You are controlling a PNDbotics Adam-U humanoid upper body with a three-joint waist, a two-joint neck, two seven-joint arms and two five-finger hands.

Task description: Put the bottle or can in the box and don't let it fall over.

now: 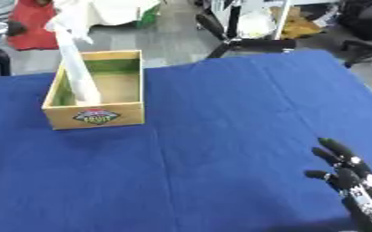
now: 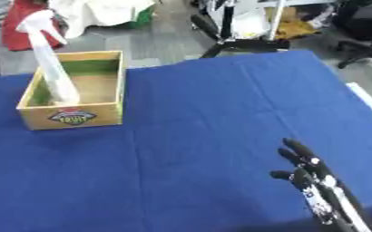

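Right hand [image 2: 316, 181] rests open at lower right, fingers up.

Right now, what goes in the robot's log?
spray bottle: standing in wooden box | right hand: open, lower right | left hand: unseen

Partly hidden and cut-off parts of a tabletop scene with a wooden box and a robot hand.

The white spray bottle [image 2: 48, 63] stands inside the wooden box [image 2: 71, 116], whose front wall hides the bottle's base. The diamond-shaped label [image 1: 95, 116] on the box front is too blurred to read. The right hand [image 2: 310, 176] rises from the lower right corner, its wrist and arm cut off by the bottom edge. The blue tablecloth [image 1: 221, 136] runs past the left, right and bottom edges.
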